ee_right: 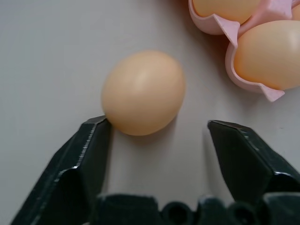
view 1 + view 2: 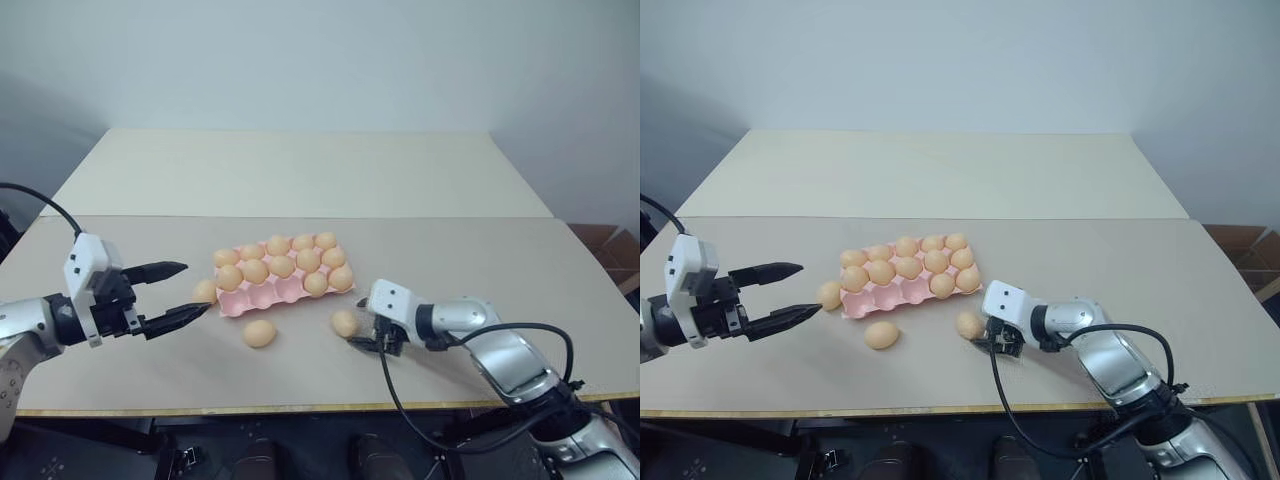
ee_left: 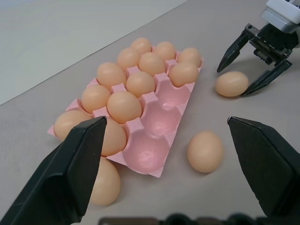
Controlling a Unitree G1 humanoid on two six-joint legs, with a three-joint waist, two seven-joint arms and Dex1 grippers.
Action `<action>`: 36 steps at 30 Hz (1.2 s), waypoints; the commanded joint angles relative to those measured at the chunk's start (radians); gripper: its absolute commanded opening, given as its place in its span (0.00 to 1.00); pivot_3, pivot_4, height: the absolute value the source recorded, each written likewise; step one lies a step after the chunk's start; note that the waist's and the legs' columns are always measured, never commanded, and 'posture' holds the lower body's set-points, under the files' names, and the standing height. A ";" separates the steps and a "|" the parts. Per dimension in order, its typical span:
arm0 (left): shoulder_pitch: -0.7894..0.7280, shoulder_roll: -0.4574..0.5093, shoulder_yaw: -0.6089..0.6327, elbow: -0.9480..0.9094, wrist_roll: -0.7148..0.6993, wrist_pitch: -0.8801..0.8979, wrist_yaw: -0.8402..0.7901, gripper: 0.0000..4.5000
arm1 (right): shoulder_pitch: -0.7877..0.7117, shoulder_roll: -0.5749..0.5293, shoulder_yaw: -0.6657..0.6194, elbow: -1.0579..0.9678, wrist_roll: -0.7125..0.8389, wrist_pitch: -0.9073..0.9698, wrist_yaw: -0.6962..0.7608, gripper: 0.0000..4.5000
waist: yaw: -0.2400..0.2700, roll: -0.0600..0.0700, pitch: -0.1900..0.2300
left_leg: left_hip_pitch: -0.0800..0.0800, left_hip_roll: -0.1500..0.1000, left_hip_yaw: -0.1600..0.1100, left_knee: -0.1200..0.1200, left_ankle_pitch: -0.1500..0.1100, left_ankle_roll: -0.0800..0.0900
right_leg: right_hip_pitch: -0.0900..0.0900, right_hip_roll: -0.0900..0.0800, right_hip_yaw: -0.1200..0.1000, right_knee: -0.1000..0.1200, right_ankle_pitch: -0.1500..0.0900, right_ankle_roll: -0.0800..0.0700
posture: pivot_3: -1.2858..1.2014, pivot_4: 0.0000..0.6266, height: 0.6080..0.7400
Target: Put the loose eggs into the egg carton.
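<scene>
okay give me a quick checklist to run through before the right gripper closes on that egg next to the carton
1. Jaws open around the target: ok. The right gripper stands open, the loose egg just ahead of its fingers.
2. Egg centred between the fingers: not ok. It sits against one finger, well apart from the other.
3. Free cups in the egg carton: ok. Three cups along the near row look empty.
4. Egg clear of the carton: ok. A bare strip of table lies between them.
5. Left gripper out of the way: ok. It is open, on the carton's other side near another loose egg.
6. Third egg: ok, lying apart from the right gripper.
</scene>
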 commanded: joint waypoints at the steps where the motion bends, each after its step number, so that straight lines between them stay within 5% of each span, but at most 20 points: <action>1: 0.008 0.011 0.037 -0.025 0.000 -0.015 -0.004 1.00 | -0.019 0.006 -0.024 -0.031 0.012 0.004 0.008 0.56 | -0.001 0.000 0.000 | 0.000 0.000 0.000 0.000 0.000 0.000 | 0.000 0.000 0.000 0.000 0.000 0.000 | 0.52 0.24 1.00; 8: 0.017 0.009 0.041 -0.025 0.001 -0.019 -0.003 1.00 | -0.019 0.016 -0.045 -0.073 0.044 0.020 0.017 0.01 | -0.002 0.000 0.000 | 0.000 0.000 0.000 0.000 0.000 0.000 | 0.000 0.000 0.000 0.000 0.000 0.000 | 0.52 0.24 1.00; 14: 0.015 0.012 0.039 -0.012 0.008 -0.027 -0.008 1.00 | -0.015 -0.025 -0.072 -0.097 0.067 0.023 0.050 0.01 | -0.001 0.000 0.000 | 0.000 0.000 0.000 0.000 0.000 0.000 | 0.000 0.000 0.000 0.000 0.000 0.000 | 0.52 0.24 1.00; 19: 0.011 0.011 0.037 -0.010 0.012 -0.028 -0.009 1.00 | -0.014 -0.055 -0.108 -0.118 0.098 0.031 0.072 0.27 | -0.002 0.000 0.000 | 0.000 0.000 0.000 0.000 0.000 0.000 | 0.000 0.000 0.000 0.000 0.000 0.000 | 0.52 0.24 1.00; 28: 0.005 0.010 0.033 -0.011 0.010 -0.022 -0.010 1.00 | 0.031 -0.074 -0.152 -0.224 0.189 0.019 0.107 0.99 | -0.002 0.000 0.000 | 0.000 0.000 0.000 0.000 0.000 0.000 | 0.000 0.000 0.000 0.000 0.000 0.000 | 0.52 0.24 1.00; 36: 0.009 0.014 0.042 -0.009 0.010 -0.020 -0.018 1.00 | 0.056 -0.116 -0.240 -0.201 0.239 -0.037 0.158 0.99 | -0.002 0.000 0.000 | 0.000 0.000 0.000 0.000 0.000 0.000 | 0.000 0.000 0.000 0.000 0.000 0.000 | 0.52 0.24 1.00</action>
